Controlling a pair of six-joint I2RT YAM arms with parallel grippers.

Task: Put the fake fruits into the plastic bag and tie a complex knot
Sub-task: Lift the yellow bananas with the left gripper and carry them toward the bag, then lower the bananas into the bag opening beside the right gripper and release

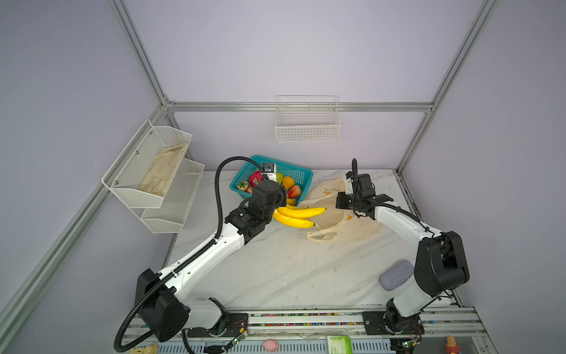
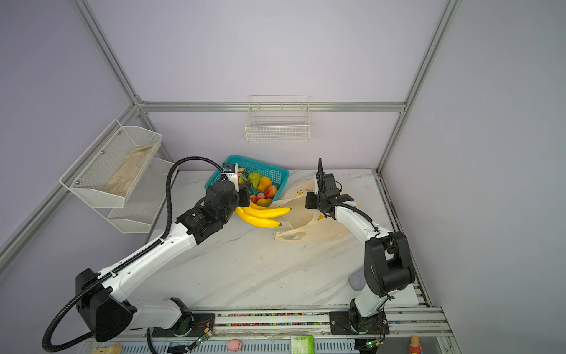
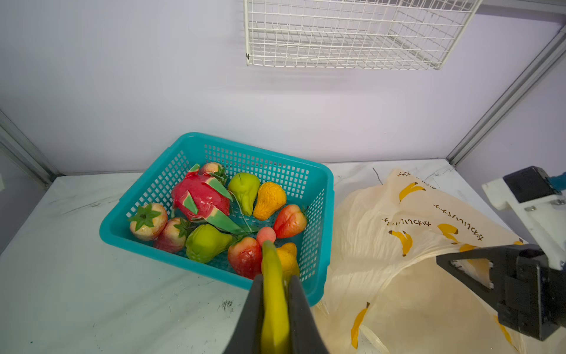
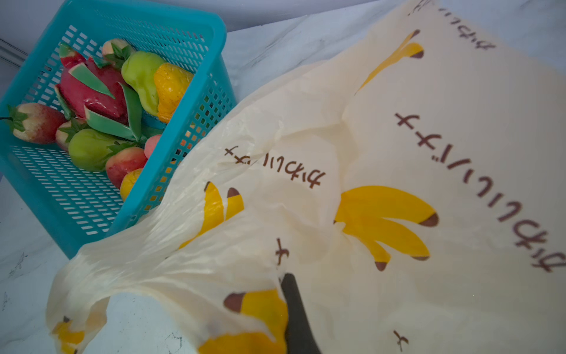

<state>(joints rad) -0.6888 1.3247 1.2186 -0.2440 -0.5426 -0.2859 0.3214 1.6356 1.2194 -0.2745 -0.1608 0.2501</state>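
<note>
In both top views the banana bunch (image 1: pixel 295 216) is seen just beside the teal basket (image 1: pixel 288 166), its long axis left to right and its tips pointed at the plastic bag (image 1: pixel 352 230) (stem end hidden). In the left wrist view it is clamped by the left gripper (image 3: pixel 275 280). In the right wrist view the bag film is pinched by the right gripper (image 4: pixel 286 277).

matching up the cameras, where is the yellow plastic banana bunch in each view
Top view: yellow plastic banana bunch, below teal mesh plastic basket, left of cream plastic bag.
Top view: bunch, same spot.
Left wrist: bunch clamped in the left gripper.
Right wrist: not in it.
Shared landmark: the basket, in all four.
</note>
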